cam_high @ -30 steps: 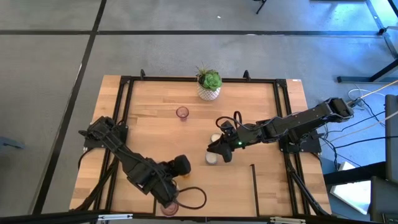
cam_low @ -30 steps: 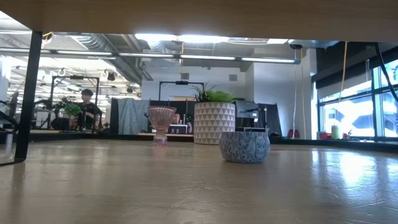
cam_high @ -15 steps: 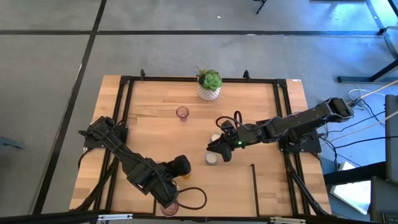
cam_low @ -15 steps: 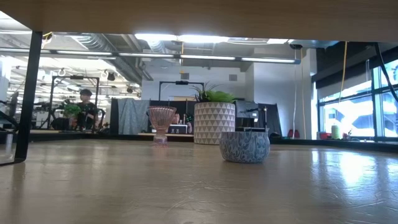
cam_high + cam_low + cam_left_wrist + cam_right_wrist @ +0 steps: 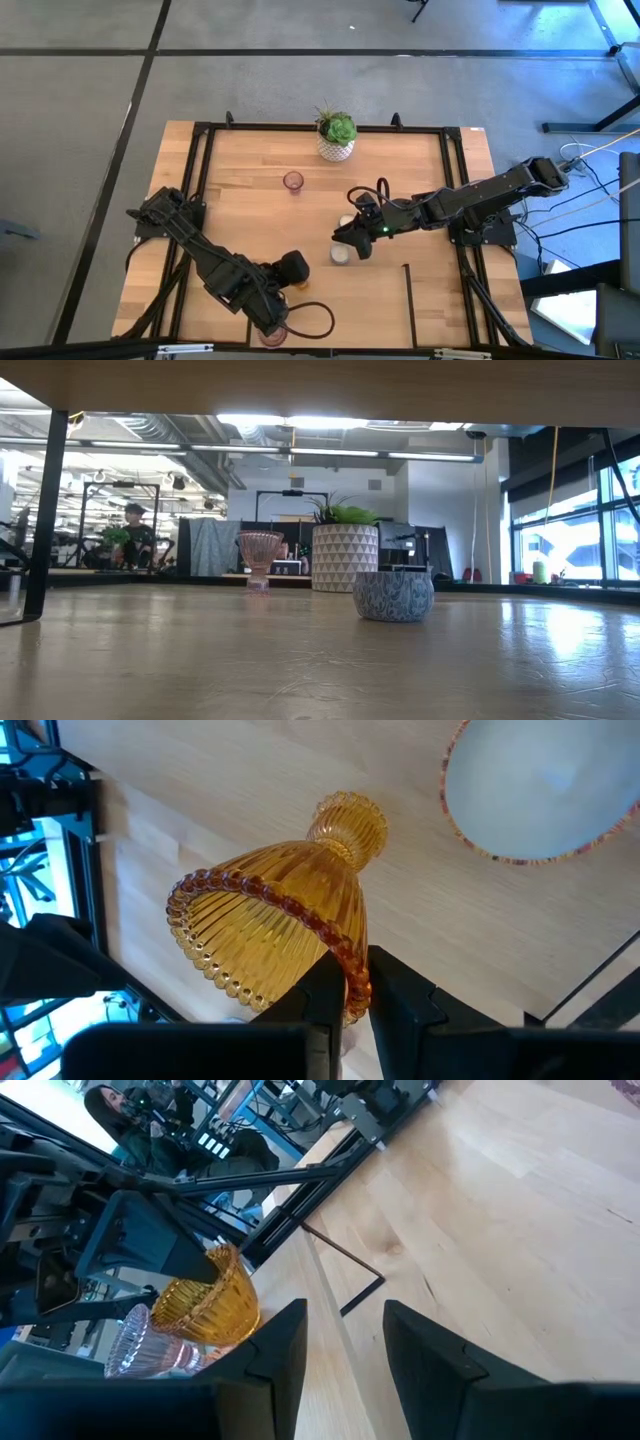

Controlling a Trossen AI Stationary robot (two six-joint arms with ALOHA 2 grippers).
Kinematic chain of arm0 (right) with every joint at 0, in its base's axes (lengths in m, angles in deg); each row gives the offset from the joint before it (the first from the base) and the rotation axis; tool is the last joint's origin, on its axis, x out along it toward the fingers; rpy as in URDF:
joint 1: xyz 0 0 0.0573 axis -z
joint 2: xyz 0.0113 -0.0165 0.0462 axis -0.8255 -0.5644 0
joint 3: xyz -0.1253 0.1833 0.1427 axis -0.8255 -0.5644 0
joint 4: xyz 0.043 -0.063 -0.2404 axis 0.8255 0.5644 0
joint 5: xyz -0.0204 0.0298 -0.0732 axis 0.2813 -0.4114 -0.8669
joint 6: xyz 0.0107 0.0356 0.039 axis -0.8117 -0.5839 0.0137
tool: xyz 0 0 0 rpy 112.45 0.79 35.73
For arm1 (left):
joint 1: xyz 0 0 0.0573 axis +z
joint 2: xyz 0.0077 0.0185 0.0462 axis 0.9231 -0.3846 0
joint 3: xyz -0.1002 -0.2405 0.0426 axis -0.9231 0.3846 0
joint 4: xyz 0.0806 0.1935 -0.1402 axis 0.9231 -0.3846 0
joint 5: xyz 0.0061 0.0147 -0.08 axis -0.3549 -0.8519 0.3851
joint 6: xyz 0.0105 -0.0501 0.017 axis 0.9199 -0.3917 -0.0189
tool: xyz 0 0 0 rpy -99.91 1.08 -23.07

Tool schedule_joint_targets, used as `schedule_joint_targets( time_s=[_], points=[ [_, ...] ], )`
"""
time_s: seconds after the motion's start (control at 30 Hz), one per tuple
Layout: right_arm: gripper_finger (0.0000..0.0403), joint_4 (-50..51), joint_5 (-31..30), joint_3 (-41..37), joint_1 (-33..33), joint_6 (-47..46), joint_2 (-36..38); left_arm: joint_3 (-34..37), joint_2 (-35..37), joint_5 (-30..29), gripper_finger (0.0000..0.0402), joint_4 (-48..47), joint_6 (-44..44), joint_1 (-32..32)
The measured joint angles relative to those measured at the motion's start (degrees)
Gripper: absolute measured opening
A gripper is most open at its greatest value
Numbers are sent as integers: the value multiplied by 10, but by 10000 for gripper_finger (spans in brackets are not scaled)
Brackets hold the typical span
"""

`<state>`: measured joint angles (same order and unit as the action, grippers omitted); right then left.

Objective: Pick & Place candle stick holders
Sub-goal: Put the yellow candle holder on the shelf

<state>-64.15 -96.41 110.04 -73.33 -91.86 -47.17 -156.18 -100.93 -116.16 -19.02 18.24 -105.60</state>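
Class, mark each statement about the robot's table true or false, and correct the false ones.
1. The left hand grips the amber holder by its rim. True.
2. The plant pot stands at the table's near edge by the left arm. False: it stands at the far edge.
3. A pink holder stands alone near the plant. True.
4. The right hand holds a cream holder. False: its fingers are apart and empty.

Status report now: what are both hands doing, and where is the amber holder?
Left hand shut on amber holder rim, lifted and tilted at near table edge. Right hand open, empty, mid-table beside a cream holder. Nothing in the way.
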Motion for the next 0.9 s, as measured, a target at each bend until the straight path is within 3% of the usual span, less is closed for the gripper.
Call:
schedule_joint_targets(
  time_s=[0.33, 0.9],
  points=[
    [138, 0, -10, 0, 0, 0, 0, 0, 0, 0, 42, 2, -4, 0],
    [138, 0, -20, 0, 0, 0, 0, 0, 0, -27, 105, 12, -23, 0]
  ],
)
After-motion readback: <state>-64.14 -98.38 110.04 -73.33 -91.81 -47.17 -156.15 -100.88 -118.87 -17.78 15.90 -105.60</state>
